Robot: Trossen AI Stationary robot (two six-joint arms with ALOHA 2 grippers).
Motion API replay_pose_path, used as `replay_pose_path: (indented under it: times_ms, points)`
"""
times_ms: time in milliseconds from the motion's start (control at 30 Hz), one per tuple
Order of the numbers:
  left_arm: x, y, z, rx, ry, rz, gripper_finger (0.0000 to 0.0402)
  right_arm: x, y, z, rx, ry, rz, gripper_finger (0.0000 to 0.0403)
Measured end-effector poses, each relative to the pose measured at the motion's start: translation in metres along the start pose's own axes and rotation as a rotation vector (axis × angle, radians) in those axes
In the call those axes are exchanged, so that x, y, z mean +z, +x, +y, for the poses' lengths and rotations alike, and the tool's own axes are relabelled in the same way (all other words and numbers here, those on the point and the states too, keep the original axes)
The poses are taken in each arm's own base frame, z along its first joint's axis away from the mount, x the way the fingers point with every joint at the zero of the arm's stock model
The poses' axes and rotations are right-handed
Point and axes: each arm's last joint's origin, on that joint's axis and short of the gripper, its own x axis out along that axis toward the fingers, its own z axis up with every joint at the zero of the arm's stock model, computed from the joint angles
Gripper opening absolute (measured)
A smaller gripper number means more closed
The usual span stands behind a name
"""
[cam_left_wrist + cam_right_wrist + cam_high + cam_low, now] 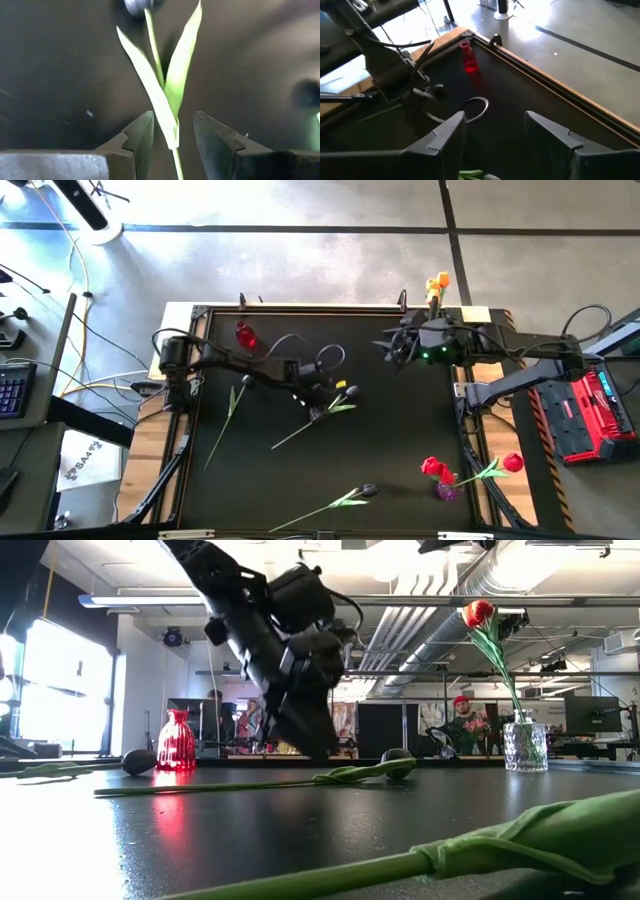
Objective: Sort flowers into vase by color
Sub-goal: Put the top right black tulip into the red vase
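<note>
The left gripper, mid-frame, is hanging open astride a black tulip's stem, seemingly not gripping. The right gripper is waiting open near the table's top edge.

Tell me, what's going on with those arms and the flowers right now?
Left gripper open, astride black tulip's stem on the table. Right gripper open, waiting at far edge. Nothing in the way.

Two dark jointed arms with looping black cables; the right arm shows what may be a green light.
</note>
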Motion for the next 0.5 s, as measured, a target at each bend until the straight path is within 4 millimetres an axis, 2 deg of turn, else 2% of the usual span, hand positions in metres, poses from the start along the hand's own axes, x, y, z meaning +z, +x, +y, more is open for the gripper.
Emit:
replay_pose_path:
  times_ms: [133, 333, 500]
  points:
    - [-0.01, 0.016, -0.003, 0.017, -0.004, 0.04, 0.0131, -0.002, 0.0, -0.002, -0.014, -0.008, 0.023, 0.0193]
    - [-0.016, 0.029, -0.005, 0.078, -0.033, 0.032, 0.013, -0.003, 0.0, -0.002, -0.022, -0.043, 0.025, 0.0193]
    - [-0.023, 0.031, -0.011, 0.228, 0.001, -0.017, 0.0095, -0.002, 0.0, -0.003, -0.048, -0.068, 0.012, 0.0193]
